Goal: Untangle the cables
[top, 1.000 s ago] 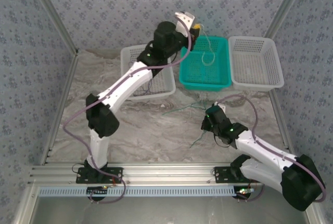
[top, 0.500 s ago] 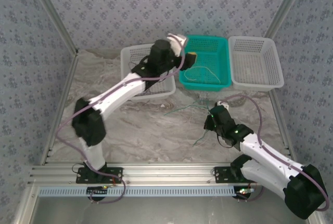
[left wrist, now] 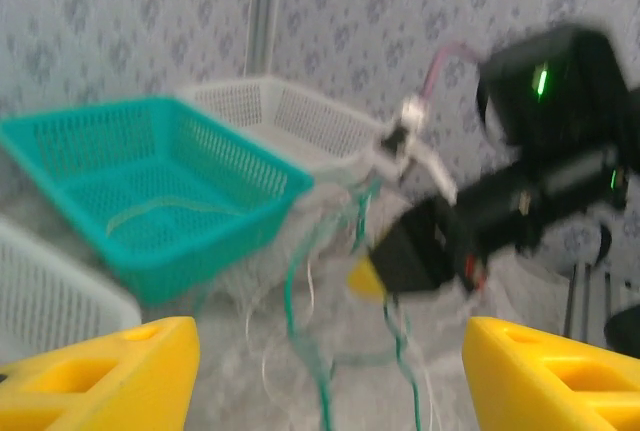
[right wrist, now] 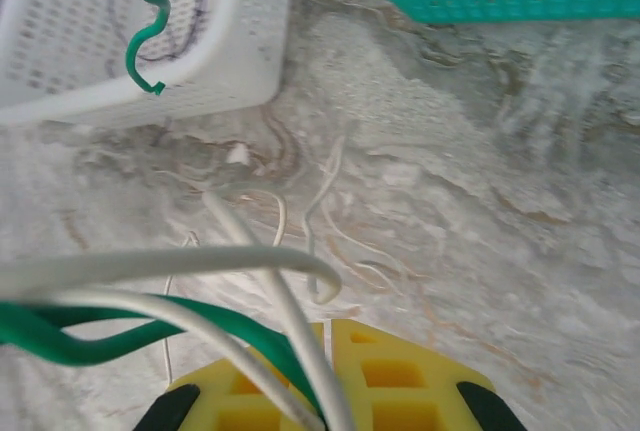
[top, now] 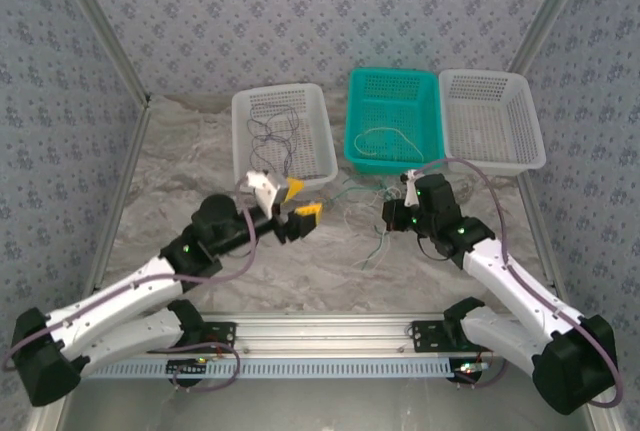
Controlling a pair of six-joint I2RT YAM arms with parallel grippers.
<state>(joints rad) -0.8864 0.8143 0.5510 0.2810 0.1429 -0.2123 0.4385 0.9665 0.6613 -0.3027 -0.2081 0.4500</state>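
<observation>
A tangle of thin green and cream cables [top: 362,213] lies on the marbled table between the two grippers. My right gripper [top: 391,218] is shut on a bundle of green cables [right wrist: 95,336] and whitish ones [right wrist: 205,261], which run out to the left from its yellow fingers [right wrist: 400,381]. My left gripper [top: 299,201] is open, facing the tangle from the left. In the left wrist view the green strands [left wrist: 312,341] hang between its yellow fingers [left wrist: 100,371] without touching them. One cream cable [top: 385,139] lies in the teal basket [top: 432,121]. Dark purple cables [top: 275,136] lie in the left white basket [top: 243,121].
A second white basket [top: 535,131] stands at the back right, next to the teal one. Patterned walls and metal posts close in the table at the back and sides. The right arm's black wrist [left wrist: 470,231] sits close ahead of the left gripper.
The left arm has swung down from above the teal basket to hang above the table, leaving the cream cable in that basket. The right gripper has moved back toward the baskets with its cables.
</observation>
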